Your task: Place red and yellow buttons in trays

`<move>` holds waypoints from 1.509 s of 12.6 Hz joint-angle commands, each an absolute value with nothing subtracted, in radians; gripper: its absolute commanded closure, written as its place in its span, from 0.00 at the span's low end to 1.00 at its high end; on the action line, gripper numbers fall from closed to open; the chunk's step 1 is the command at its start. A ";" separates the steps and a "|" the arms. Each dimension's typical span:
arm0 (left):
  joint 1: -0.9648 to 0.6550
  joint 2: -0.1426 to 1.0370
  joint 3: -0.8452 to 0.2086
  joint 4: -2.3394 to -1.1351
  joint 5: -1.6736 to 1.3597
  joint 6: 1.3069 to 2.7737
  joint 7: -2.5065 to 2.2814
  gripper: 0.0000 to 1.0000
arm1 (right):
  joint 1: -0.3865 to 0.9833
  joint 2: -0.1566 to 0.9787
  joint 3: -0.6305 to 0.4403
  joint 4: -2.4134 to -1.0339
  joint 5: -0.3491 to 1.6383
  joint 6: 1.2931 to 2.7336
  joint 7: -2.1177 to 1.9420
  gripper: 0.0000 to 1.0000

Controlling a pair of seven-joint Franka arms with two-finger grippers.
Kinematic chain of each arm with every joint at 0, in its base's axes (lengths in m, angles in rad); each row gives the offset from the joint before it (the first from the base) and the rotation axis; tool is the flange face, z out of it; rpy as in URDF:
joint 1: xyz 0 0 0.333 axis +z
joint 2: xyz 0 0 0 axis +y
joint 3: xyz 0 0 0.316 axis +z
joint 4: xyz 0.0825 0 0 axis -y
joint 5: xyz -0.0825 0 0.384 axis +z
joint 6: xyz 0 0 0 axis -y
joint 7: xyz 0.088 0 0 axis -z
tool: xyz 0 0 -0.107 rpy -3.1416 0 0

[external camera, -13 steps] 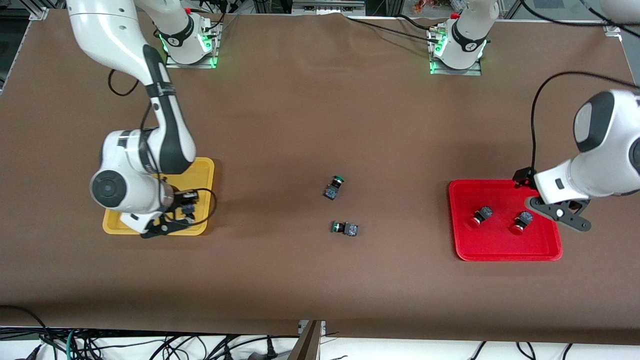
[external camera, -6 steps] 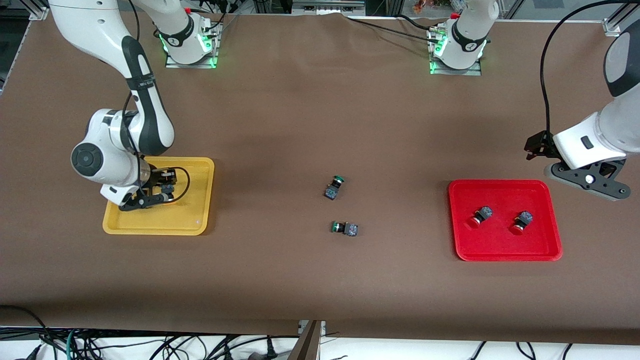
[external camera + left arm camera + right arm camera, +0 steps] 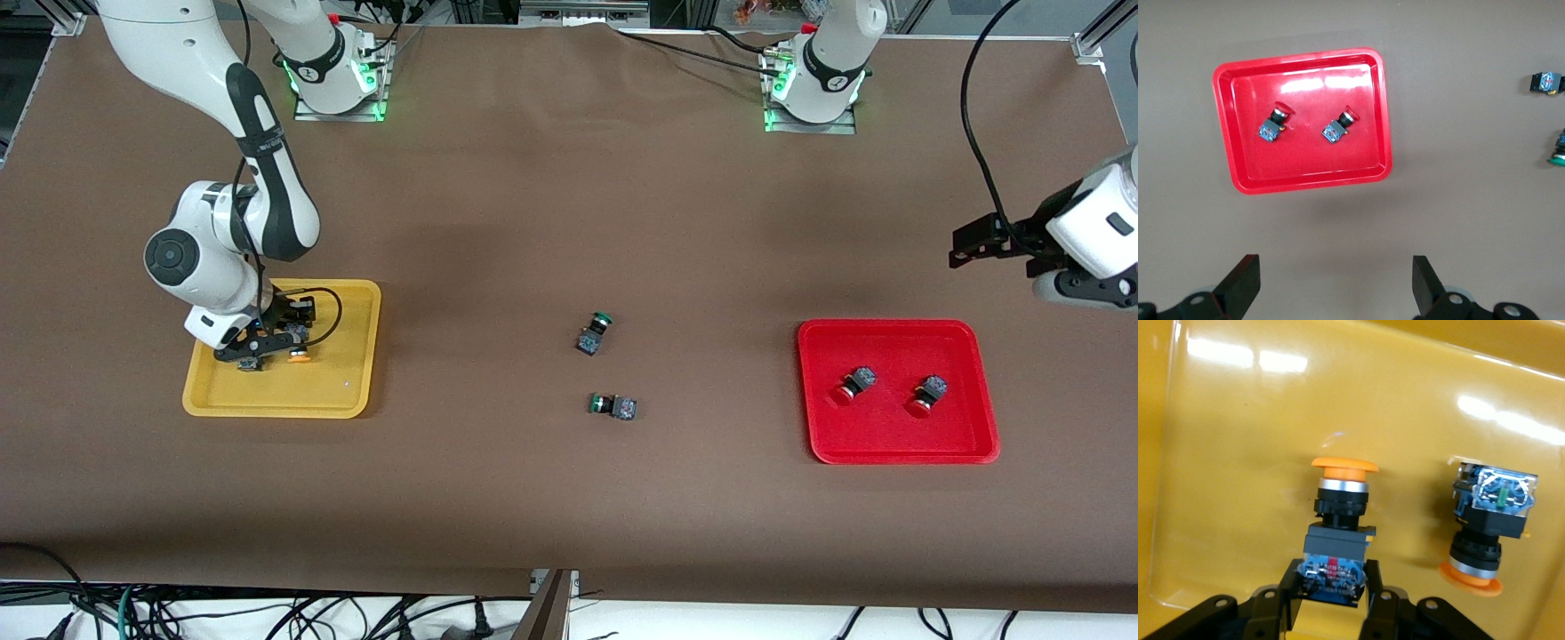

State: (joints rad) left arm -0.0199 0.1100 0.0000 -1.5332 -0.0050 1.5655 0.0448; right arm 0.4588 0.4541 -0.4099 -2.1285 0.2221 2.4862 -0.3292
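Observation:
My right gripper (image 3: 1333, 587) is shut on the dark body of a yellow button (image 3: 1338, 520), low inside the yellow tray (image 3: 276, 409). In the front view this gripper (image 3: 267, 348) hides most of the button; an orange cap (image 3: 299, 357) shows beside it. A second yellow button (image 3: 1488, 520) lies in the same tray (image 3: 1271, 420). Two red buttons (image 3: 853, 384) (image 3: 926, 395) lie in the red tray (image 3: 898, 449). My left gripper (image 3: 1080, 292) is open and empty, up over bare table beside the red tray (image 3: 1305, 183), toward the left arm's end. It is also in the left wrist view (image 3: 1335, 293).
Two green-capped switches (image 3: 594, 333) (image 3: 613, 406) lie on the brown table between the trays. They also show in the left wrist view (image 3: 1546, 83) (image 3: 1559, 147). Cables hang along the table's front edge.
My left gripper has risen and drawn back off the red tray. My right gripper has carried the yellow button across the yellow tray, away from its front rim.

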 commanded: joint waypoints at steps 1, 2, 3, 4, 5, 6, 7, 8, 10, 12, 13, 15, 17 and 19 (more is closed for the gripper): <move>-0.057 -0.046 0.031 -1.742 -0.021 1.672 0.005 0.00 | 0.462 0.417 -0.423 -2.145 0.235 2.488 -0.351 0.00; -0.055 -0.063 0.031 -1.771 -0.020 1.687 0.005 0.00 | 0.460 0.404 -0.431 -2.116 0.233 2.446 -0.351 0.00; -0.049 -0.054 0.026 -1.761 -0.020 1.680 0.011 0.00 | 0.459 0.402 -0.454 -2.041 0.233 2.333 -0.353 0.00; -0.051 -0.039 0.022 -1.741 -0.018 1.678 0.008 0.00 | 0.457 0.409 -0.472 -1.931 0.230 2.175 -0.354 0.00; -0.054 -0.031 0.018 -1.729 -0.017 1.666 0.008 0.00 | 0.451 0.417 -0.486 -1.816 0.223 2.019 -0.351 0.00; -0.054 -0.029 0.017 -1.727 -0.017 1.652 0.006 0.00 | 0.440 0.419 -0.494 -1.727 0.219 1.893 -0.350 0.00; -0.052 -0.028 0.018 -1.727 -0.018 1.651 0.006 0.00 | 0.427 0.419 -0.495 -1.667 0.216 1.811 -0.348 0.00; -0.052 -0.026 0.018 -1.727 -0.018 1.651 0.006 0.00 | 0.414 0.417 -0.502 -1.623 0.206 1.749 -0.348 0.00; -0.051 -0.026 0.018 -1.727 -0.018 1.651 0.008 0.00 | 0.414 0.408 -0.526 -1.531 0.167 1.628 -0.347 0.00; -0.045 -0.028 0.020 -1.727 -0.018 1.640 0.015 0.00 | 0.411 0.382 -0.528 -1.456 0.157 1.502 -0.338 0.00; -0.044 -0.028 0.018 -1.727 -0.018 1.634 0.008 0.00 | 0.391 0.361 -0.520 -1.436 0.137 1.485 -0.337 0.00; -0.044 -0.026 0.018 -1.727 -0.018 1.634 0.012 0.00 | 0.283 0.275 -0.374 -1.439 0.088 1.461 -0.337 0.00; -0.046 -0.028 0.018 -1.727 -0.018 1.629 0.009 0.00 | 0.184 0.197 -0.186 -1.440 -0.035 1.396 -0.333 0.00; -0.046 -0.026 0.018 -1.727 -0.018 1.629 0.009 0.00 | 0.143 0.140 -0.091 -1.442 -0.081 1.326 -0.211 0.00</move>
State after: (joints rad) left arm -0.0411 -0.0203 0.0128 -1.7255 -0.0050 1.6408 0.0132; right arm 0.1904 0.2039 -0.1843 -1.4262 -0.0406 1.3798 -0.2983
